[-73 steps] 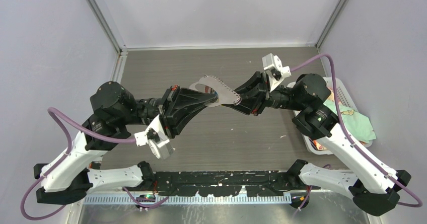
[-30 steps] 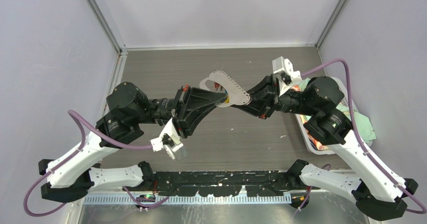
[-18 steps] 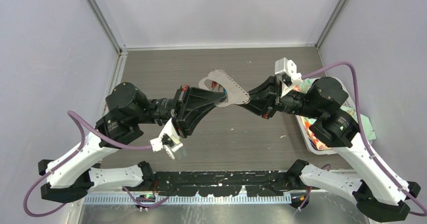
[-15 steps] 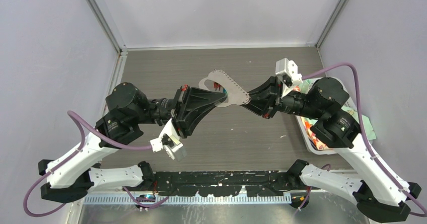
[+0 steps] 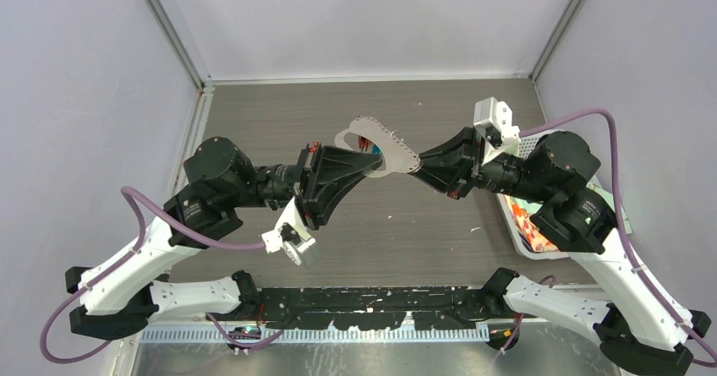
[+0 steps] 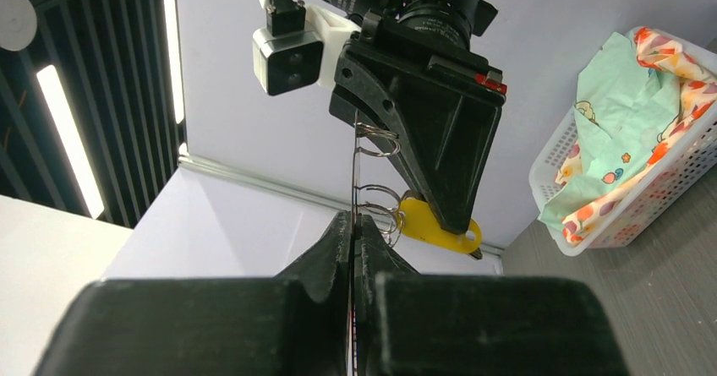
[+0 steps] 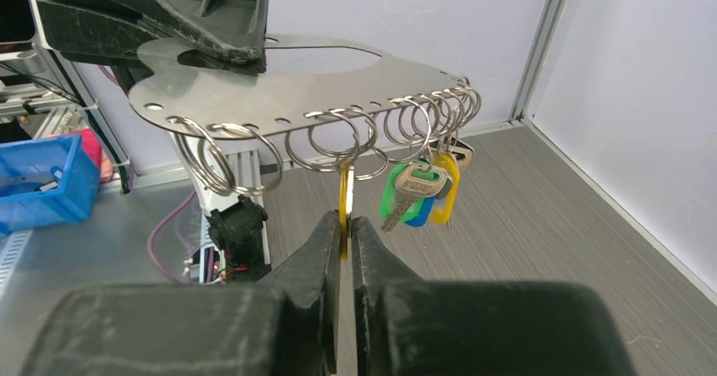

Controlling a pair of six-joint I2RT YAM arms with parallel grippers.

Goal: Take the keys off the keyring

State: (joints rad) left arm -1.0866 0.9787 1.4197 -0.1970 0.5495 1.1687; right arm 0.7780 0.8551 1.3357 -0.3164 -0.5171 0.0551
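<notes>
The keyring (image 5: 372, 142) is a flat silvery plate with an oval cutout, held in the air over the table's middle. My left gripper (image 5: 369, 167) is shut on its near edge; the left wrist view shows the plate edge-on (image 6: 356, 173) between the jaws. Several split rings hang along its holed edge (image 7: 338, 135). My right gripper (image 7: 345, 222) is shut on a yellow-headed key (image 7: 344, 198) hanging from one ring; that key also shows in the left wrist view (image 6: 431, 226). Green, blue and yellow keys (image 7: 418, 192) hang bunched at the plate's far end.
A white basket (image 5: 541, 215) with patterned cloth stands at the table's right edge, under my right arm; it shows in the left wrist view (image 6: 626, 156). A blue bin (image 7: 38, 182) sits off the table's near side. Enclosure walls stand on three sides.
Over the last seconds both arms shifted right with the keyring. My right gripper has closed on the yellow-headed key at the plate.
</notes>
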